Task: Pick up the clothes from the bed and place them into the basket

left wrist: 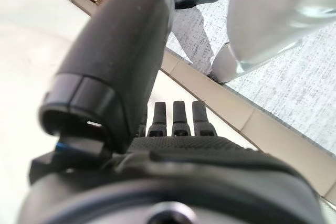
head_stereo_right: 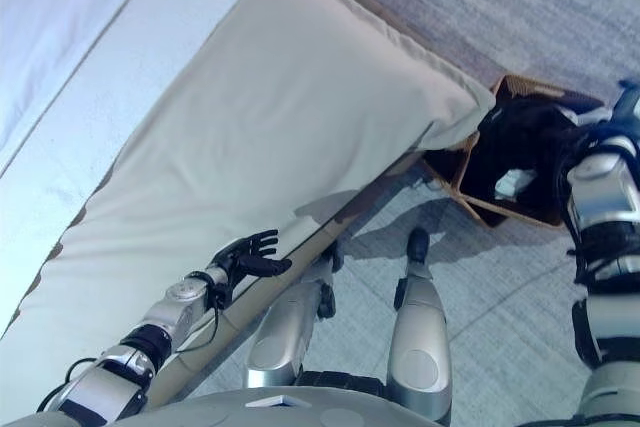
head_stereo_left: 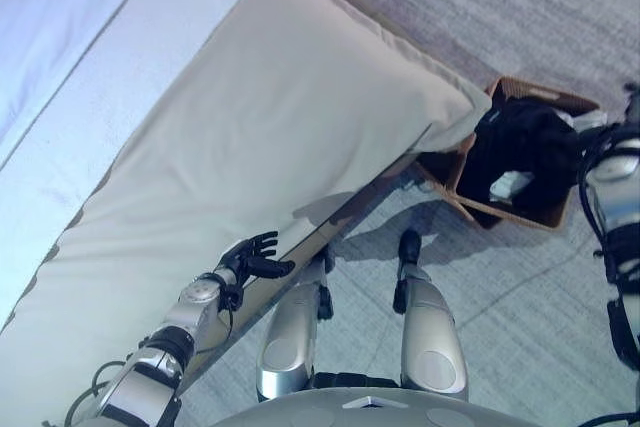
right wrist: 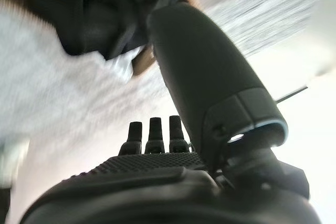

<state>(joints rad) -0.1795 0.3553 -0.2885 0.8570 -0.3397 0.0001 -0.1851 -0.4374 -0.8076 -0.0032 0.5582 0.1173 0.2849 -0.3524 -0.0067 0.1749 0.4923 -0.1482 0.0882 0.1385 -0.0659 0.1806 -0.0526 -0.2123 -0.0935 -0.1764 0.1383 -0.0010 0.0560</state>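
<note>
A brown wicker basket (head_stereo_left: pixel 516 217) stands on the floor by the bed's corner. It holds dark clothes (head_stereo_left: pixel 525 142) and a small white piece (head_stereo_left: pixel 510 185). The bed (head_stereo_left: pixel 280 127) has a smooth beige cover. My left hand (head_stereo_left: pixel 255 257) is open and empty, its fingers straight, at the bed's near edge; it also shows in the left wrist view (left wrist: pixel 173 156). My right hand (right wrist: pixel 152 171) is open and empty, with straight fingers (right wrist: pixel 151 129). The dark clothes (right wrist: pixel 105 9) in the basket lie past it. My right arm stands at the basket's right side.
Grey carpet (head_stereo_left: pixel 520 7) lies beyond the basket and pale floor (head_stereo_left: pixel 520 307) in front of it. A white sheet (head_stereo_left: pixel 60 37) covers the bed's far left part. The bed's wooden side rail (left wrist: pixel 231 103) runs under my left hand.
</note>
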